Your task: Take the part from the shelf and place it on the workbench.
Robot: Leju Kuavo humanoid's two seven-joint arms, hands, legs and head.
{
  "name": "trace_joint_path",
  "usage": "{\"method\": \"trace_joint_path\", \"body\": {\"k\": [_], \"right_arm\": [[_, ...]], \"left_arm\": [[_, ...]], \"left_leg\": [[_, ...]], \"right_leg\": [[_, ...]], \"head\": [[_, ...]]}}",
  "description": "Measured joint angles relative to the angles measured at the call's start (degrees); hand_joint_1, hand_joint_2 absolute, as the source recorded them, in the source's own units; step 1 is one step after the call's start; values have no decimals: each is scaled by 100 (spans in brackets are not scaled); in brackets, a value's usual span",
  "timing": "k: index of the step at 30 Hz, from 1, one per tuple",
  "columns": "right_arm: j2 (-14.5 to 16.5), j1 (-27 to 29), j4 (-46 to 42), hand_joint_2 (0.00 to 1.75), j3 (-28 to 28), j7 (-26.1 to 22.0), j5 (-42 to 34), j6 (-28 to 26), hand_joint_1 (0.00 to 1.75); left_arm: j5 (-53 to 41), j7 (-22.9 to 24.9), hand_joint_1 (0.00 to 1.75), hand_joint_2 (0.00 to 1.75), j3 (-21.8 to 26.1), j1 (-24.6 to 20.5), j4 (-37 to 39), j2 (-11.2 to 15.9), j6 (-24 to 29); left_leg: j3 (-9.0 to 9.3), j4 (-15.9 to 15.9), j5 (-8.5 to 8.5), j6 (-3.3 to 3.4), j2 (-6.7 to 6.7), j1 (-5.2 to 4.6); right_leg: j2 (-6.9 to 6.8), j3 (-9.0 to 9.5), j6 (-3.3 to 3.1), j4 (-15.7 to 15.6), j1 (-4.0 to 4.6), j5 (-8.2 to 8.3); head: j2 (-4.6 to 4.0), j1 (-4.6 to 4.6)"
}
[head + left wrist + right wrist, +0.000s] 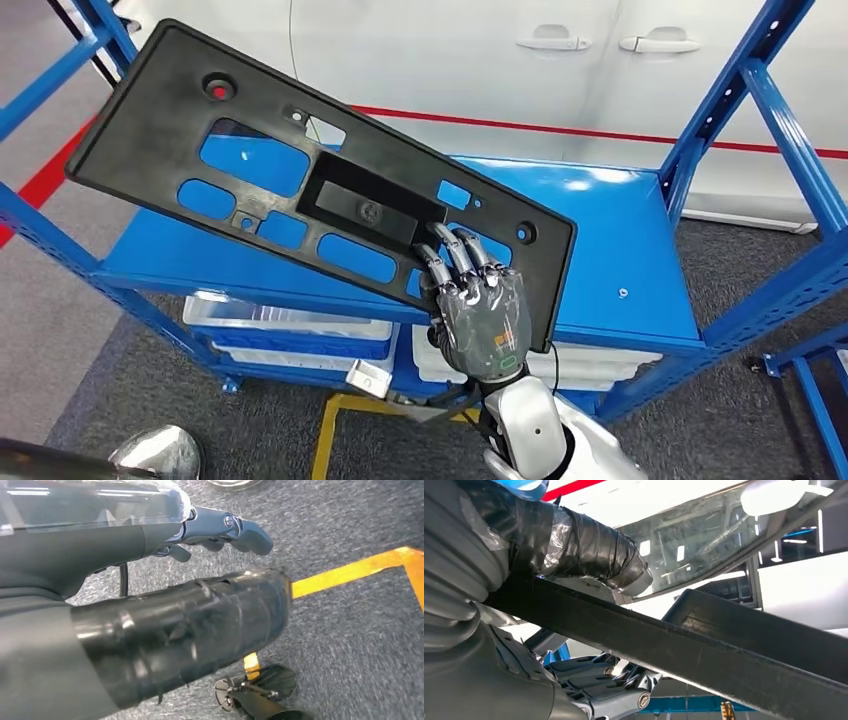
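Right robot hand (478, 305) of mine is holding the part (320, 185), a long, flat black plastic plate with many holes cut through it. My fingers (462, 250) lie on its face near the lower right end, and in the right wrist view my thumb (589, 547) presses on one side of its edge while my fingers curl on the other side. So this robot hand is clamped on the part. The part is up in the air, tilted, running from the upper left of the frame down to the middle, over the blue shelf (620, 250). I think it is light and stiff, but long, so it may swing or twist because I hold it near one end. My left robot hand (220, 527) hangs low over the grey floor (350, 645) with nothing in it, fingers loosely out.
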Motion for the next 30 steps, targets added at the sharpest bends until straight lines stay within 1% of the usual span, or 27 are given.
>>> {"method": "trace_joint_path", "body": {"k": [1,2,3,4,5,6,7,8,9,10,11,12,13,14,15,17,19,20,22,23,24,25,26,27,28,29,30], "right_arm": [[21,0,-2,175,15,0,0,-26,175],[49,2,-7,175,37,0,0,-52,175],[69,-1,-13,175,62,12,0,-69,175],[94,-15,-19,175,106,65,0,-70,175],[128,-43,-21,175,174,162,0,-54,175],[171,-79,-4,175,266,286,0,-34,175],[241,-119,44,175,385,397,-1,-23,175],[329,-144,124,175,507,449,-1,-35,175],[430,-149,234,175,610,427,-1,-72,175],[532,-143,353,175,689,346,-1,-122,175],[619,-129,459,175,735,236,-1,-175,175],[696,-117,550,175,755,113,-1,-237,175],[762,-107,624,175,766,4,-1,-300,175],[824,-92,686,175,766,-99,-1,-362,175],[888,-65,742,175,754,-200,-1,-417,175],[993,17,827,175,699,-409,-2,-474,175],[1093,95,901,175,598,-656,-2,-485,175],[1145,122,934,175,547,-752,-2,-488,175],[1241,165,998,175,450,-851,-2,-507,175],[1271,188,1025,175,412,-860,-2,-519,175],[1289,213,1049,175,382,-860,-2,-528,175],[1303,234,1074,175,355,-859,-2,-534,175],[1317,248,1097,175,334,-858,-2,-535,175],[1335,256,1117,175,317,-857,-2,-537,175],[1358,258,1136,175,300,-852,-2,-540,175],[1379,256,1149,175,285,-842,-2,-545,175],[1395,253,1161,175,271,-821,-2,-550,175]], "left_arm": [[-3,-13,0,0,0,4,1,-2,-1],[-8,-32,0,0,0,11,1,-7,-5],[-19,-33,0,0,-1,5,1,-14,3],[-36,31,0,0,-7,-30,17,-64,55],[-54,163,0,0,-22,-132,51,-147,166],[-80,360,0,0,-51,-325,113,-274,319],[-115,594,0,0,-92,-593,217,-448,486],[-156,780,0,0,-128,-885,329,-604,629],[-212,894,0,44,-154,-1155,444,-759,730],[-267,931,0,87,-161,-1372,543,-899,814],[-317,900,0,131,-147,-1512,616,-1002,873],[-365,828,0,175,-125,-1609,675,-1095,919],[-406,750,0,175,-95,-1669,721,-1166,952],[-457,683,0,175,-55,-1688,764,-1210,965],[-512,632,0,175,-10,-1684,797,-1237,974],[-631,583,0,175,86,-1645,834,-1259,972],[-724,544,0,175,182,-1626,840,-1277,978],[-751,532,0,175,233,-1626,841,-1287,1008],[-793,553,0,175,339,-1623,850,-1302,1181],[-806,579,0,175,390,-1617,863,-1304,1299],[-819,607,0,175,432,-1610,878,-1304,1416],[-835,623,0,175,469,-1606,895,-1304,1500],[-853,628,0,175,505,-1606,909,-1304,1550],[-873,631,0,175,540,-1612,919,-1304,1574],[-899,631,0,175,576,-1622,930,-1304,1584],[-934,631,0,175,615,-1631,940,-1304,1592],[-974,631,0,175,661,-1636,949,-1305,1600]], "left_leg": [[4,-21,18,-1,4,-13],[21,-64,45,4,7,6],[44,-119,78,11,19,28],[63,-174,116,26,31,53],[71,-221,155,40,38,76],[54,-230,174,53,26,72],[23,-220,189,65,-3,71],[-7,-205,198,68,-35,71],[-25,-185,199,64,-63,73],[-31,-162,193,51,-75,79],[-26,-135,176,30,-70,86],[-21,-105,151,3,-51,91],[-28,-70,125,-27,-22,84],[-42,-43,107,-56,10,76],[-57,-28,98,-78,37,67],[-72,-19,97,-112,56,61],[-121,97,2,-162,53,70],[-218,310,-131,-194,51,77],[-556,1034,-480,-242,50,90],[-732,1397,-602,-252,50,96],[-842,1603,-625,-253,50,98],[-851,1584,-531,-243,49,98],[-751,1339,-350,-222,48,98],[-572,931,-125,-192,46,96],[-380,526,38,-162,42,85],[-237,219,135,-139,37,74],[-158,40,165,-124,32,61]], "right_leg": [[-6,2,22,-12,-2,9],[-10,4,49,-19,0,11],[-6,-4,78,4,6,-12],[0,-49,108,107,10,-91],[4,-153,138,329,4,-232],[8,-305,165,652,-19,-410],[8,-488,189,1028,-40,-585],[8,-641,213,1338,-59,-689],[8,-709,234,1476,-72,-689],[7,-665,248,1392,-79,-579],[3,-512,255,1092,-86,-384],[-2,-314,252,694,-92,-204],[-5,-139,237,342,-85,-75],[-2,-31,211,110,-79,-9],[4,8,182,11,-67,-10],[15,0,117,-5,-58,-8],[-2,13,58,-29,-73,-1],[-11,19,29,-39,-84,3],[-17,21,-6,-40,-84,2],[-15,21,-13,-39,-81,1],[-10,23,-16,-37,-79,-1],[-3,27,-17,-36,-78,-2],[7,33,-16,-35,-77,-4],[17,41,-13,-35,-75,-6],[26,43,-4,-33,-63,-10],[31,38,13,-33,-55,-11],[33,33,37,-35,-49,-10]], "head": [[0,-2],[0,-4],[0,-1],[0,1],[0,4],[0,7],[0,8],[0,9],[0,10],[0,12],[0,13],[0,13],[0,16],[0,16],[0,15],[0,10],[0,7],[0,4],[0,-3],[0,-4],[0,-4],[0,-4],[0,-4],[0,-4],[0,-4],[0,-4],[0,-3]]}}
